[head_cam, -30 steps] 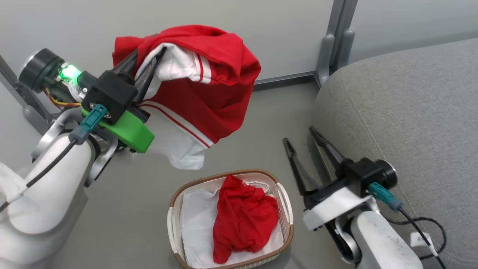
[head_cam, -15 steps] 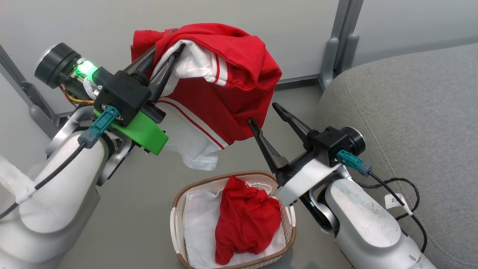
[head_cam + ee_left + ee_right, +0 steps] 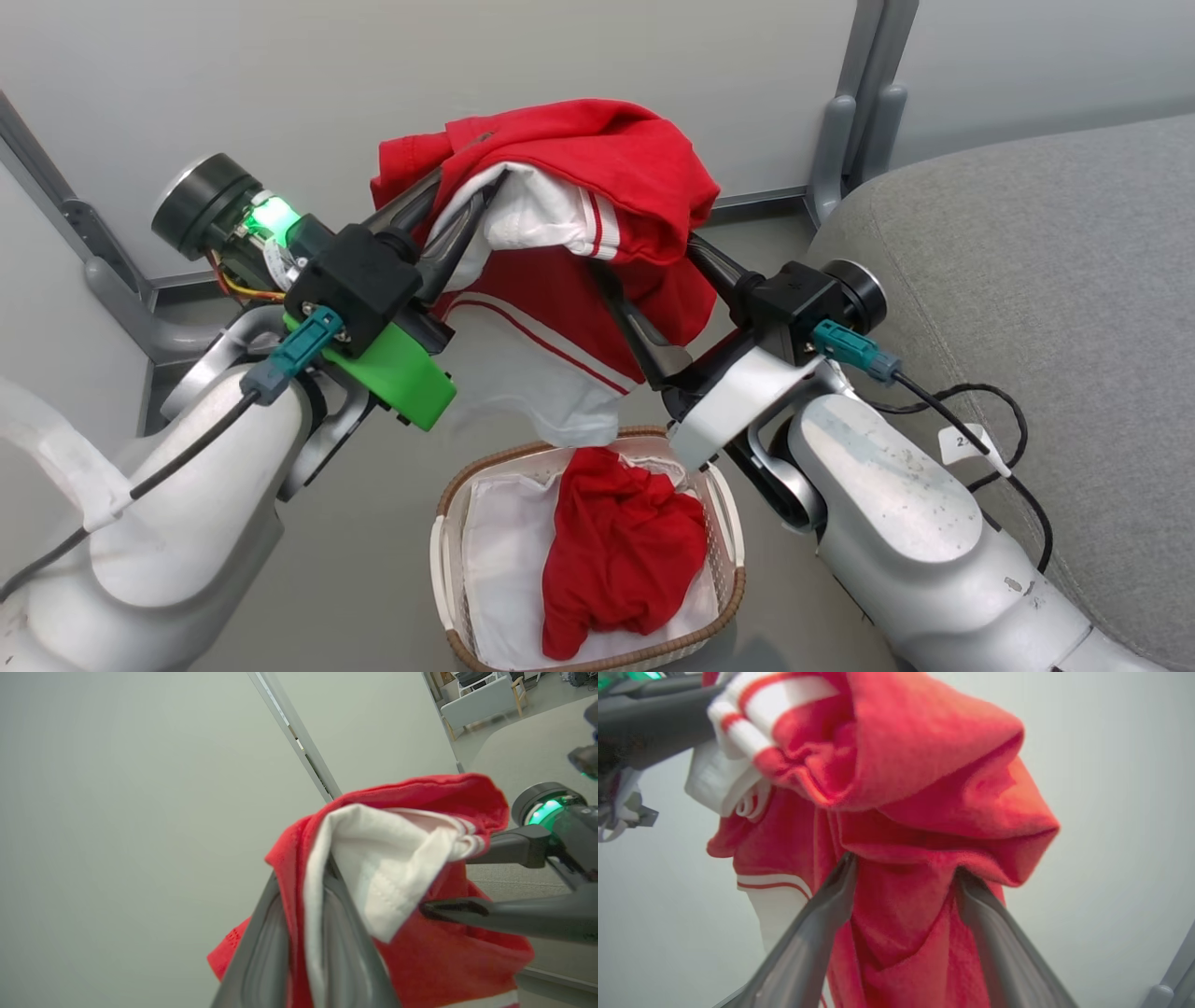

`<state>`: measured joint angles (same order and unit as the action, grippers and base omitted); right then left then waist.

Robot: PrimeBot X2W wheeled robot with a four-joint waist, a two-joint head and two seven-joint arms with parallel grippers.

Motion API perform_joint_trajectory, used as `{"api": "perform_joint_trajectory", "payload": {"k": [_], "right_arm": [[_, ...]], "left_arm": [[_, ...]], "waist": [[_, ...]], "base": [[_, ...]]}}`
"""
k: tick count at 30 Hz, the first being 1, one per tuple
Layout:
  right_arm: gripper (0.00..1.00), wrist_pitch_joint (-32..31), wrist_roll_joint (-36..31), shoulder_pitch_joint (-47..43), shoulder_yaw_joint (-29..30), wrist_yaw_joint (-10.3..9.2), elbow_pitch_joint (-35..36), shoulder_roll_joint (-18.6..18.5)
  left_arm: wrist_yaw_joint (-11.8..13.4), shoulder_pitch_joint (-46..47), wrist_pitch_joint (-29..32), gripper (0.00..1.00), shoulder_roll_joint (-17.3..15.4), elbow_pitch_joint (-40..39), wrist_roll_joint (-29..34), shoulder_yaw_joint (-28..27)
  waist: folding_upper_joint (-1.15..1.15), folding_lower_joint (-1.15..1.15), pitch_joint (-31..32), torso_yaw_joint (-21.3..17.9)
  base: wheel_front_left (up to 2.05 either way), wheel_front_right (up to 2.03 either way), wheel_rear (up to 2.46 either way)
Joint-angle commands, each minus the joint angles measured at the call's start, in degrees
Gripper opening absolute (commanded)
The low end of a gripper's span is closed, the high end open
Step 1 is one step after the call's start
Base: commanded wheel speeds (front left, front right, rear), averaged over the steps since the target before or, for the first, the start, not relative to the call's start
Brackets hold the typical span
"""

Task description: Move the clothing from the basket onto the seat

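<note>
Pale wall behind: left gripper [image 3: 471, 191] clamps the clothing [image 3: 597, 159]; right gripper [image 3: 906, 864], wide astride its fold, should probably close deep before swinging rightward.

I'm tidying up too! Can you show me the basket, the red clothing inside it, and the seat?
basket [image 3: 485, 464], head view, on its brown rim.
red clothing [image 3: 621, 551], head view, middle of the crumpled fabric.
seat [image 3: 1046, 280], head view, bare grey cushion top.
</note>
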<state>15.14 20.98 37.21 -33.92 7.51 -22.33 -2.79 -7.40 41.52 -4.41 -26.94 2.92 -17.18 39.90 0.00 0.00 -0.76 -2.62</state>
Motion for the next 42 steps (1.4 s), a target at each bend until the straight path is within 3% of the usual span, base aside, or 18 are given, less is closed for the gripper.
{"api": "perform_joint_trajectory", "payload": {"k": [1,2,3,4,5,16,17,18,19,29,42], "right_arm": [[1.00,0.02,0.73,0.96,-0.67,-0.04,-0.45,-0.20],[0.83,0.02,1.26,1.33,-1.30,-0.04,-0.93,-0.19],[0.33,0.02,1.46,1.63,-1.61,-0.04,-1.18,-0.19],[0.04,0.02,1.76,1.98,-1.84,-0.04,-1.40,-0.21],[0.00,0.02,1.88,2.17,-2.00,-0.04,-1.55,-0.20],[0.00,0.02,-0.54,1.26,1.74,-0.05,-2.17,-0.23],[0.00,0.02,-0.72,1.10,2.19,-0.05,-2.13,-0.23],[0.00,0.02,-1.00,0.95,2.94,-0.06,-2.18,-0.30],[0.00,0.02,-1.15,0.89,3.52,-0.06,-2.30,-0.38],[0.00,0.02,-5.28,-0.36,8.28,-0.05,-2.71,-0.18],[0.00,0.02,-8.59,-3.18,12.22,-0.06,-2.62,-0.89]], "left_arm": [[-0.06,-1.20,-0.26,0.00,0.37,0.33,-0.64,0.02],[0.01,-1.51,-0.37,0.00,0.43,0.54,-1.07,0.01],[0.11,-1.78,-0.50,0.00,0.40,0.71,-1.35,-0.03],[0.34,-2.20,-0.71,0.00,0.46,0.94,-1.89,-0.20],[0.53,-2.58,-0.82,0.00,0.48,1.14,-2.31,-0.39],[4.02,-10.21,-3.89,0.00,0.47,4.58,-7.10,-2.87],[4.40,-10.91,-4.21,0.23,0.72,4.91,-7.58,-3.12],[4.71,-11.79,-4.72,0.80,0.95,5.45,-8.07,-3.24],[5.02,-12.47,-5.13,1.00,1.18,5.94,-8.46,-3.29],[6.58,-19.20,-9.31,1.00,5.78,9.60,-11.28,-3.01],[5.84,-23.96,-10.77,1.00,10.58,10.98,-10.15,-3.15]], "waist": [[0.00,0.00,-0.09,0.07],[0.00,0.00,-0.12,0.11],[0.00,0.00,-0.15,0.12],[0.00,0.00,-0.19,0.12],[0.00,0.00,-0.24,0.11],[0.00,0.00,-1.14,-0.09],[0.00,0.00,-1.23,-0.10],[0.00,0.00,-1.36,-0.10],[0.00,0.00,-1.48,-0.09],[0.00,0.00,-2.57,-0.10],[0.00,0.00,-3.53,-0.86]], "base": [[0.00,0.00,0.00],[0.00,0.00,0.00],[0.00,0.00,0.00],[0.00,0.00,0.00],[0.00,0.00,0.00],[0.00,0.00,0.00],[0.00,0.00,0.00],[0.00,0.00,0.00],[0.00,0.00,0.00],[0.00,0.00,0.00],[0.00,0.00,0.00]]}}
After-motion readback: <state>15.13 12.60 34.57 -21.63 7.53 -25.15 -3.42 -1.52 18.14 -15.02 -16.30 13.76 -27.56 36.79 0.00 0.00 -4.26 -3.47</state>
